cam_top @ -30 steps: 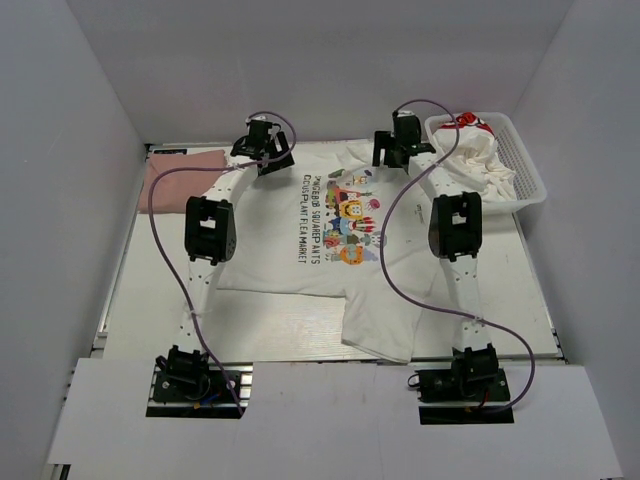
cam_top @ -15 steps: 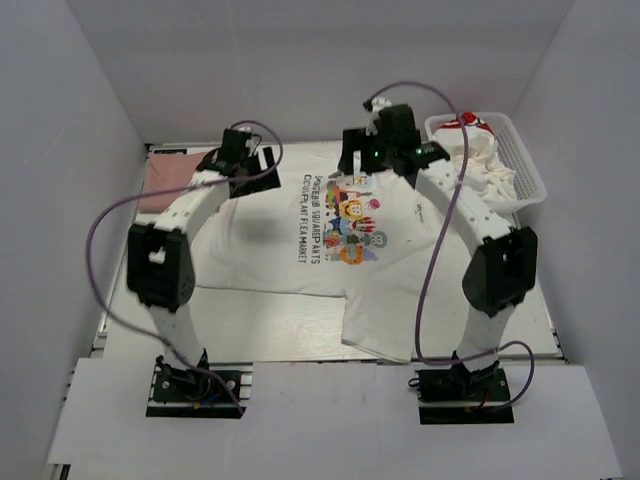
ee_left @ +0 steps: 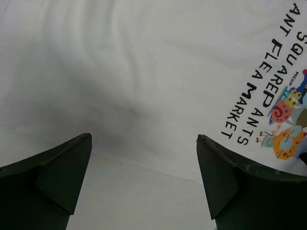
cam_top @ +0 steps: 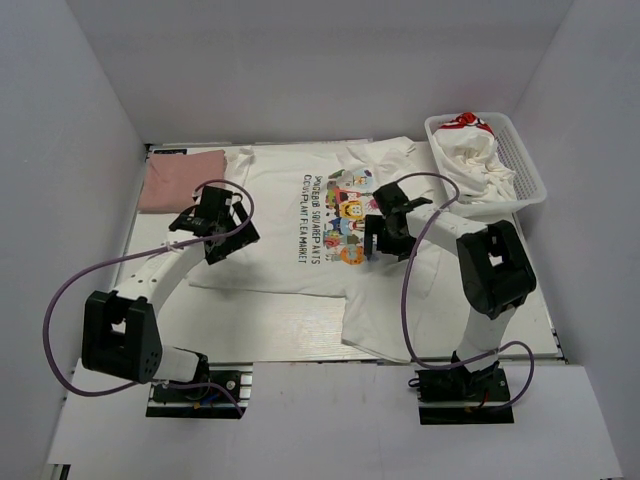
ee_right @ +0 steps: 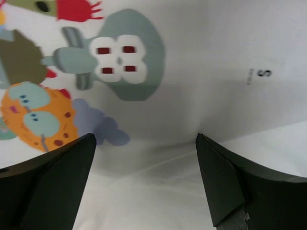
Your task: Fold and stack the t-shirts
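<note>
Top external view: the printed tee (cam_top: 290,255) is spread flat on the table (cam_top: 280,325), print upward, beneath both grippers.
Left gripper (cam_top: 228,235): its jaws are spread wide and nothing is held. It is poised over the plain white part of the tee, at the cloth's edge. Dark lettering is seen to the right of its fingers, and bare table between them.
Right gripper (cam_top: 382,235): its jaws are spread wide and nothing is held. It is set over the cartoon print. A grey figure is seen ahead of the fingertips, an orange one by the left finger.
Contact: the left gripper's fingertips do not touch the cloth; it cannot be told whether the right gripper's do.
Pink tee (cam_top: 180,180): it is folded and lies beyond the left gripper, to its left and apart from it.
Basket (cam_top: 522,160): it stands beyond the right gripper, to its right. It is filled with crumpled white tees (cam_top: 472,160), red print uppermost.
</note>
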Robot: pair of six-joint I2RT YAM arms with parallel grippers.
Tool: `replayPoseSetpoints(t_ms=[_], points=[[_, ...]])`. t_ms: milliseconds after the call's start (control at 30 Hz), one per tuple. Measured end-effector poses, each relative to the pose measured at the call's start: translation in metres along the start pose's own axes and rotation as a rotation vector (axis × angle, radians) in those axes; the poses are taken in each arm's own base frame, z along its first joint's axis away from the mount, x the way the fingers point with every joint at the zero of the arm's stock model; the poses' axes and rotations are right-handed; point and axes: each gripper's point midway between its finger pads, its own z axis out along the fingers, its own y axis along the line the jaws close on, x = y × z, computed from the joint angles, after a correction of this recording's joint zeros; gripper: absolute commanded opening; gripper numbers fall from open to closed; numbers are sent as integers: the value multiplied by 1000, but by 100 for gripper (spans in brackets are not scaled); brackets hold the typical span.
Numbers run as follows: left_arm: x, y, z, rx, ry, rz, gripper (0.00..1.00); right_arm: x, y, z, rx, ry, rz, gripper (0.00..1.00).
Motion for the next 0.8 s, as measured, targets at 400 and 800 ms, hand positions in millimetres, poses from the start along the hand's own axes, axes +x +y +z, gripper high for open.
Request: replayPoseSetpoints(t_ms=[400,800], points=[[3,8,-2,-42,7,-76,100,5,-65,0,155,-23,169,90],[-2,29,28,-186,9,-64,100,-17,-81,-13,157,-61,6,90]])
